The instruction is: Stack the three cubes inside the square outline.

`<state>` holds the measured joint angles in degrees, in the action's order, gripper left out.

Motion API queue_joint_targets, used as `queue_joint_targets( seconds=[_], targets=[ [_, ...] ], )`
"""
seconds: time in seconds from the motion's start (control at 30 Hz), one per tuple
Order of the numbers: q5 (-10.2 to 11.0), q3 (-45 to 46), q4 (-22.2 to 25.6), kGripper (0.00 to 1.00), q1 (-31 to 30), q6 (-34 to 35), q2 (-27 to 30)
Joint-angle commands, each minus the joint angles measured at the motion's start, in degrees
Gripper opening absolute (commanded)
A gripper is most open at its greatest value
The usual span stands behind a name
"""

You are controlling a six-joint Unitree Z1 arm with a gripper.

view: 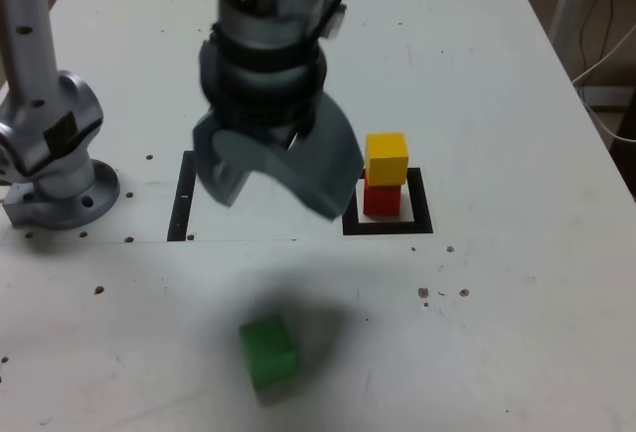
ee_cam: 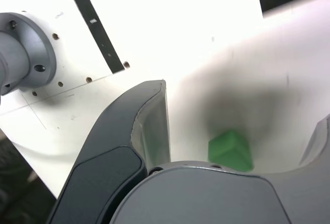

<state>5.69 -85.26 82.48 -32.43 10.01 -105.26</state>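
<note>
The end effector [view: 273, 186] hangs above the white table [view: 497, 74] with its two dark grey jaws spread wide and nothing between them. The green cube [view: 267, 352] lies on the table below it, toward the near edge in the exterior view (it looks blurred there, and sits inside a soft shadow). In the wrist view the same green cube [ee_cam: 230, 151] shows on the table in the gap between the jaws, touching neither.

To the exterior view's right of the end effector, the yellow cube [view: 386, 159] rests on top of the red cube [view: 382, 199], and that red cube stands on the white centre of the square outline [view: 422, 216]. A thin black strip [view: 182, 199] lies on the table to the exterior view's left of the end effector, and beyond it stands the arm's silver base [view: 55, 144].
</note>
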Motion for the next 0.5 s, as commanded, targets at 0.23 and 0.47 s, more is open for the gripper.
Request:
queue_joint_targets(
  seconds=[0.23, 0.47],
  targets=[
    [-0.06, 1.89, -3.07, 1.0, -5.86, -3.32, -0.45],
    [1.12, 5.3, -10.13, 1.0, -10.11, -9.2, -1.75]
  ],
)
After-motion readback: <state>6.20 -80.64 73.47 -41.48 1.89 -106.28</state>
